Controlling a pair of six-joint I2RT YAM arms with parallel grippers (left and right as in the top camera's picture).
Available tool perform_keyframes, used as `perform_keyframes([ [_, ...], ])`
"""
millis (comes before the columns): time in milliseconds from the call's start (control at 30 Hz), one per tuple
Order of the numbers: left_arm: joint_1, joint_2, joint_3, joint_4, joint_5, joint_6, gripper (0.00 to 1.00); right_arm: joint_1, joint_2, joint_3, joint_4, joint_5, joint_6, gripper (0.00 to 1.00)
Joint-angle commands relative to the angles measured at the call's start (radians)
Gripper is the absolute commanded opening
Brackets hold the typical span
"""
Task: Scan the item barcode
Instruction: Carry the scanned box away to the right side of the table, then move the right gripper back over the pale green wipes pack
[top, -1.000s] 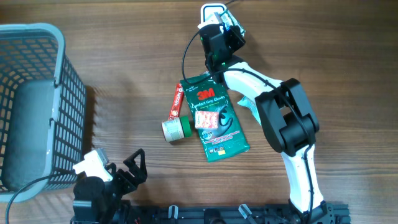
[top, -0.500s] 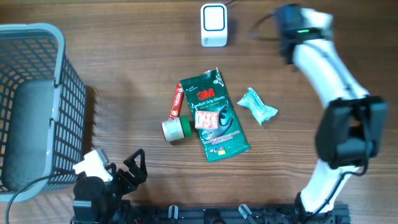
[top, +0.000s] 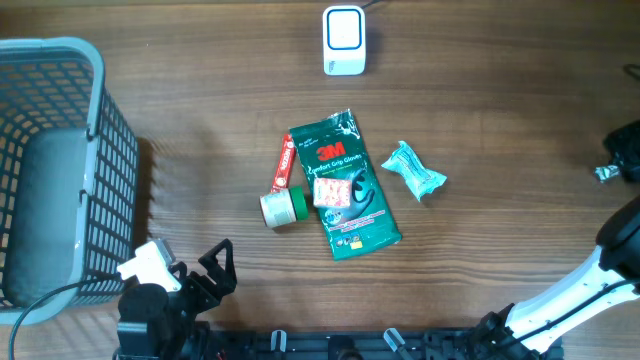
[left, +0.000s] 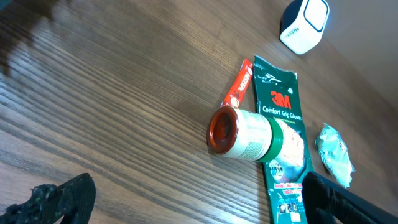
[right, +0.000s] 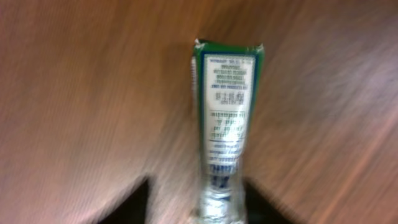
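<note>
Swung away, my right gripper (right: 198, 204) now has the scanner (top: 343, 40) far to its left. It clamps the tube (right: 227, 93); a loose hold would drop it unscanned.

Overhead looks straight down on the surface (top: 200, 100); left wrist low, slanting across it, sharing the 3M glove packet (top: 345, 185); right wrist close, blurred.

A dark brown wooden table (top: 200, 90) fills the view, its grain running sideways under soft, even light.
</note>
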Motion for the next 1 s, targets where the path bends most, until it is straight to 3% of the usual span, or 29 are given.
perform_keyframes([
  [0,0.006,-0.001,-0.005,0.003,0.005,-0.002,1.00,0.017,-0.043,0.057,-0.043,-0.189,-0.018,1.00],
  [233,0.006,-0.001,-0.005,0.003,0.005,-0.002,1.00,0.161,-0.273,0.064,-0.225,-0.196,-0.040,0.99],
  [467,0.006,-0.001,-0.005,0.003,0.005,-0.002,1.00,0.620,-0.383,0.055,-0.423,-0.064,-0.120,1.00],
  [500,0.006,-0.001,-0.005,0.003,0.005,-0.002,1.00,0.717,-0.383,0.035,-0.426,-0.071,-0.142,0.82],
  [533,0.006,-0.001,-0.005,0.003,0.005,-0.002,1.00,0.767,-0.383,0.025,-0.433,-0.060,-0.139,0.36],
  [567,0.006,-0.001,-0.005,0.003,0.005,-0.002,1.00,0.813,-0.383,0.014,-0.438,-0.045,-0.117,0.09],
  [667,0.006,-0.001,-0.005,0.003,0.005,-0.002,1.00,0.948,-0.383,-0.016,-0.477,0.084,0.034,0.04],
  [767,0.006,-0.001,-0.005,0.003,0.005,-0.002,1.00,0.988,-0.383,-0.059,-0.488,0.062,0.064,0.04],
  [967,0.006,-0.001,-0.005,0.003,0.005,-0.002,1.00,1.001,-0.383,-0.378,-0.139,0.056,0.066,0.04],
])
